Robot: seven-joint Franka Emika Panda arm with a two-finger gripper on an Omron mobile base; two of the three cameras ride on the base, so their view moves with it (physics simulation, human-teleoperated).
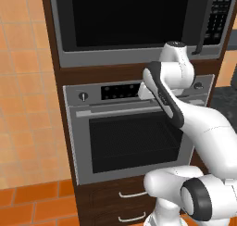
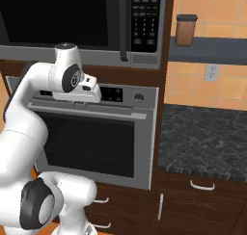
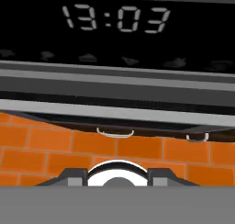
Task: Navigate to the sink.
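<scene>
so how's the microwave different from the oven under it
The microwave sits above; the oven below. The microwave has a keypad beside its door and an upright dark handle; the oven has round knobs flanking a display across its top and a horizontal silver bar handle. Both are shut, silver-framed with dark windows, built into the same dark wood cabinet.

The microwave (image 2: 82,22) sits above the oven (image 2: 91,133), with the counter (image 2: 202,137) to their right.
</scene>
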